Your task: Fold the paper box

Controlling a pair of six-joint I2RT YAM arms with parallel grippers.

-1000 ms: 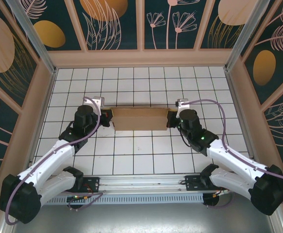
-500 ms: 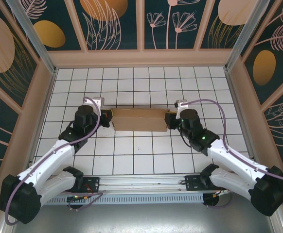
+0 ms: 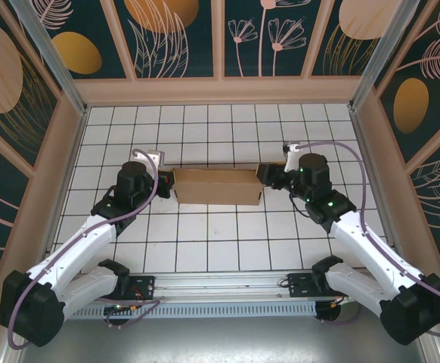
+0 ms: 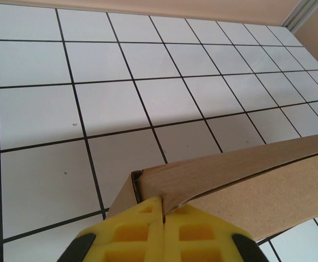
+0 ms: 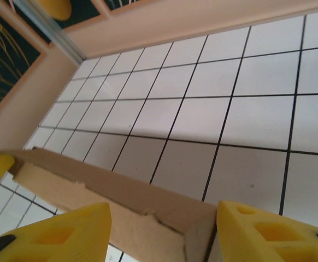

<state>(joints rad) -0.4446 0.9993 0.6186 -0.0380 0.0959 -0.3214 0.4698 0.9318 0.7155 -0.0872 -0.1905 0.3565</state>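
The paper box is a shallow brown cardboard box lying across the middle of the tiled floor. My left gripper is at its left end. In the left wrist view its yellow fingers are shut together, pinching the edge of the box's end corner. My right gripper is at the box's right end. In the right wrist view that gripper stands open, one finger on each side of the box's corner, with gaps between the pads and the cardboard.
White tiles with black grid lines surround the box. Dark patterned walls with tan frames close off the back and both sides. The arm bases and a metal rail run along the near edge.
My right gripper has opened and let go of the box's right end, and it has risen a little and turned. The left gripper and the box have stayed put.
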